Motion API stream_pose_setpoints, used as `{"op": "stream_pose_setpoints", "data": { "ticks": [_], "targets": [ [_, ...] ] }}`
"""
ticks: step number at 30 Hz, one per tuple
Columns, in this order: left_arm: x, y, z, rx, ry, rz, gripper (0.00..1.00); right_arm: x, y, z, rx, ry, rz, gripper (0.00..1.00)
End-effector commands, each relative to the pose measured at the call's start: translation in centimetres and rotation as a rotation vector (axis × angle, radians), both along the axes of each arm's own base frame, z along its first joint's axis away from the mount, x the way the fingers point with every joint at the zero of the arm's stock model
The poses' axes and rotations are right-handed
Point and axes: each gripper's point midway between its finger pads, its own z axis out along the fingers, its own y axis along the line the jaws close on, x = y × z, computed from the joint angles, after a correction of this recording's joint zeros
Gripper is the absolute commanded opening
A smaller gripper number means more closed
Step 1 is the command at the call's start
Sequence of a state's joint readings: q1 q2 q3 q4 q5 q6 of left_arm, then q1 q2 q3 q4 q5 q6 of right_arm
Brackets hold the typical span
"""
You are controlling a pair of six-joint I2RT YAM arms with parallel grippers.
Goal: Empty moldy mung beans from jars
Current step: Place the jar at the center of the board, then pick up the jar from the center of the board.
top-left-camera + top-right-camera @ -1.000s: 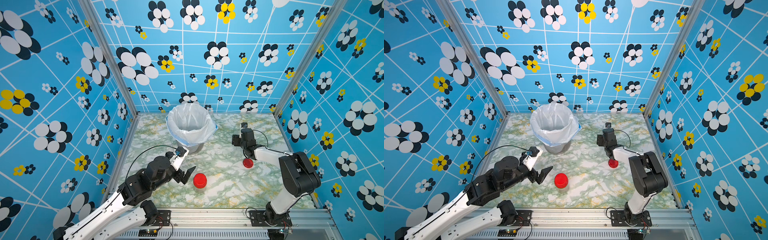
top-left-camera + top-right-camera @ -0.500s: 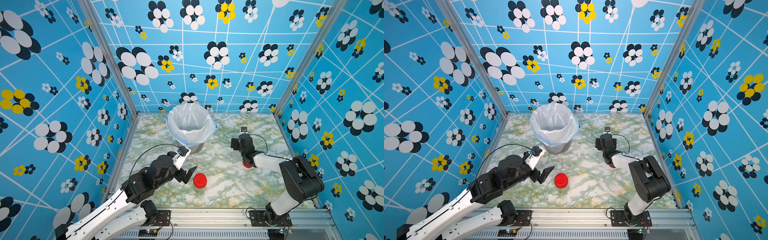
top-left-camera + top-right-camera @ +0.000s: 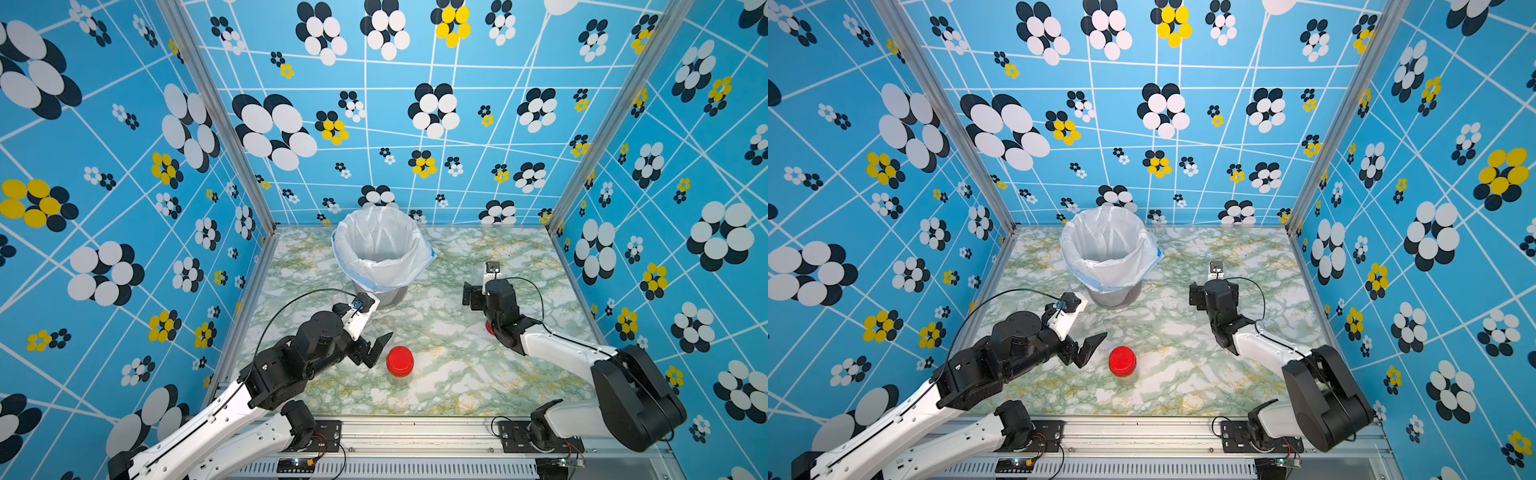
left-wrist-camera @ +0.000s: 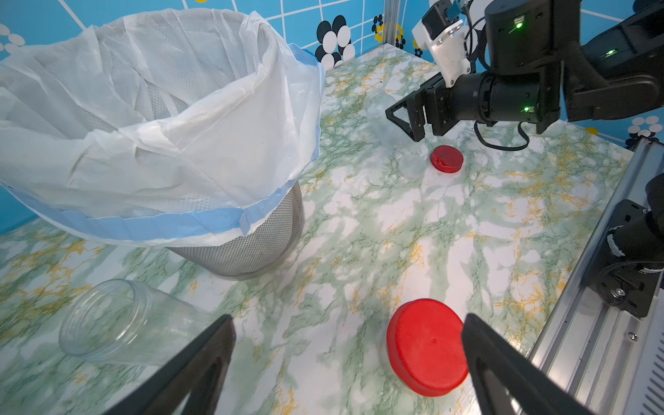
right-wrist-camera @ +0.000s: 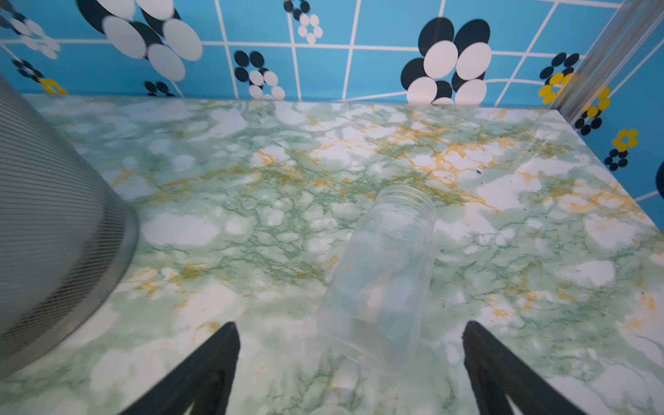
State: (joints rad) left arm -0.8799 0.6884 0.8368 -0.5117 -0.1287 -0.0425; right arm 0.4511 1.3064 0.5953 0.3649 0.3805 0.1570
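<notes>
So, left claw [image 4: 346,323]: spread wide, gripping nothing, high over the marbled table [image 4: 413,230].
Just ahead of left claw: a red-lidded jar [image 4: 427,345] stands upright, lid up, close beside one fingertip. Whether they touch I cannot tell, and its contents do not show.
Off the other fingertip: a clear jar [image 4: 118,319] lies on its side and looks empty. Its long axis is flat on the table and its open mouth is turned partly toward the claw.
Farther ahead of left claw: the mesh bin [image 4: 251,244] lined with a white bag [image 4: 161,125] stands beyond the fallen jar.
Right claw [image 5: 350,330]: jaws stand wide, holding nothing.
Between right claw's fingertips: the closed end of a tall clear jar [image 5: 388,273], on its side, clear of both fingers.
Tall jar's axis: it runs outward from the claw, slightly slanted, with the open mouth pointing away toward the back wall [image 5: 359,64].
To one side of right claw: the bin's mesh wall is near but apart from the jar.
Under right claw's wrist: a loose red lid [image 4: 446,159] lies flat on the table.
</notes>
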Motion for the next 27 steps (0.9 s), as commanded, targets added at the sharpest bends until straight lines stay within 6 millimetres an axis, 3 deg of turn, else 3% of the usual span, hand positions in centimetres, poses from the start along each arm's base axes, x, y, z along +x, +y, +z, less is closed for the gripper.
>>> {"op": "stream_pose_setpoints", "data": {
  "ticks": [1, 6, 8, 12, 18, 27],
  "targets": [
    [-0.2, 0.2, -1.2, -0.009, 0.015, 0.015, 0.99, -3.2, 2.0, 0.5, 0.02, 0.057, 0.154, 0.97],
    [-0.9, 0.5, -2.6, -0.037, 0.064, 0.019, 0.99, -10.6, 6.3, 2.3, 0.166, 0.061, 0.434, 0.95],
    [-1.0, 0.7, -3.2, -0.039, 0.082, 0.033, 1.0, -14.0, 8.5, 2.6, 0.203, 0.056, 0.549, 0.95],
    [-1.2, 0.1, -3.4, -0.077, 0.095, 0.012, 1.0, -18.7, 11.5, 2.4, 0.238, 0.027, 0.726, 0.97],
    [-0.9, 0.3, -4.7, -0.08, 0.132, 0.052, 1.0, -22.3, 14.9, -1.9, 0.177, 0.105, 0.874, 0.97],
    [-0.9, 0.0, -3.2, -0.125, 0.134, 0.053, 0.99, -24.7, 18.8, -4.4, 0.071, 0.097, 1.005, 0.98]
  ]
}}
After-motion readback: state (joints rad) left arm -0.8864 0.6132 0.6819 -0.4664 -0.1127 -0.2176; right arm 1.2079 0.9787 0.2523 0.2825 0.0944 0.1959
